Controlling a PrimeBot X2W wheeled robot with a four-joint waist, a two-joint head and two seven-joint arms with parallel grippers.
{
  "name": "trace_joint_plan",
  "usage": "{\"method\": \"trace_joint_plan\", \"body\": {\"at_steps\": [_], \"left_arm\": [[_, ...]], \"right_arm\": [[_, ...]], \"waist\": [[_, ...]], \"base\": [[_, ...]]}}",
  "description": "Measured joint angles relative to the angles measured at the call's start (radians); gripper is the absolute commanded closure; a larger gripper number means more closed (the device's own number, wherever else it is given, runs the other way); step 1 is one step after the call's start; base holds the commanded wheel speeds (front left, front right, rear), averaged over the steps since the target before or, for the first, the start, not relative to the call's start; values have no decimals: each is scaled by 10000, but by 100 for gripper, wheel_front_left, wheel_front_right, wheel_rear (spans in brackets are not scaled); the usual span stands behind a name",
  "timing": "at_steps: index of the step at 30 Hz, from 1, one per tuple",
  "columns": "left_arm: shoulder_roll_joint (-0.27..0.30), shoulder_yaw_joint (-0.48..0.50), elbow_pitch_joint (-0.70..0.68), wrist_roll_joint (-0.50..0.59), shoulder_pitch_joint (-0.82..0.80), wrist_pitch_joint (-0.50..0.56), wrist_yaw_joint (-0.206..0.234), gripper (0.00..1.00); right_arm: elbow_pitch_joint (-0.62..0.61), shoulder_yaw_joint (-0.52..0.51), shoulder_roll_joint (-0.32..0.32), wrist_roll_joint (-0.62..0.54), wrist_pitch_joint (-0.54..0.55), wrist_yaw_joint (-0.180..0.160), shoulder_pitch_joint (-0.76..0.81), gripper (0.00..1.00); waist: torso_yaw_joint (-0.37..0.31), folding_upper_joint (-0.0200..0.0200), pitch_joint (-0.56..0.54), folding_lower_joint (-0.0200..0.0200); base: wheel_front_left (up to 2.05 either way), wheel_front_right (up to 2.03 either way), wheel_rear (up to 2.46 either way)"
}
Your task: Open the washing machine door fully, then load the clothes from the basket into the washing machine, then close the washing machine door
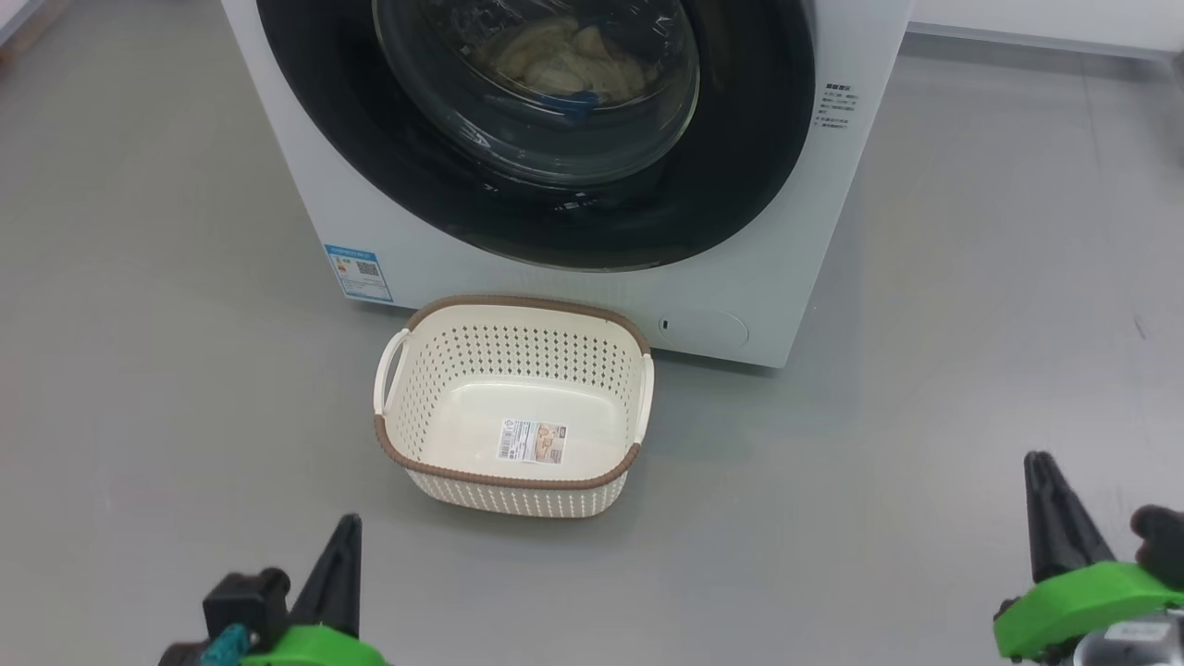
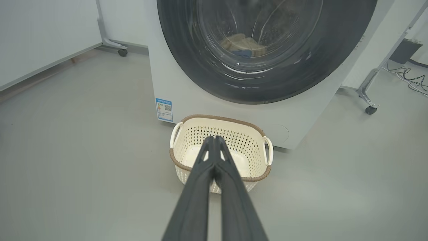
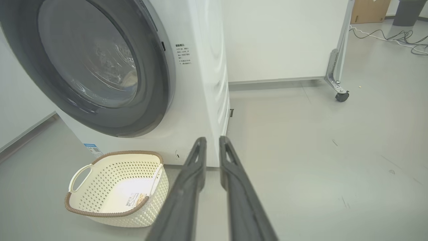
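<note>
Clothes (image 1: pixel 564 60) lie behind the shut door (image 1: pixel 573 217); basket (image 1: pixel 518 303) empty. Left gripper (image 2: pixel 213 138) closed, right gripper (image 3: pixel 212 140) slightly parted, both near. The latch may not have caught, so the door could swing open.

Door (image 1: pixel 740 185) glossy blk w/ glass, basket (image 1: pixel 518 363) plastic, floor (image 1: pixel 139 370) matt.

Left jaws together, right jaws ajar
</note>
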Motion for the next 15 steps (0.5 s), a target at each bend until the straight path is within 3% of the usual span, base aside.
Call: {"method": "trace_joint_plan", "body": {"at_steps": [10,15], "left_arm": [[-422,-307,1511,-4,1317,94,-2,100],[-481,-226,1544,-535,1429,198,-61,100]], "right_arm": [[1854,184,113,2,2,0,677,100],[1948,230,123,596,105,0,710,100]], "waist": [[-12,0,3,0],[-68,0,-18,0]], "base": [[0,0,0],[0,0,0]]}}
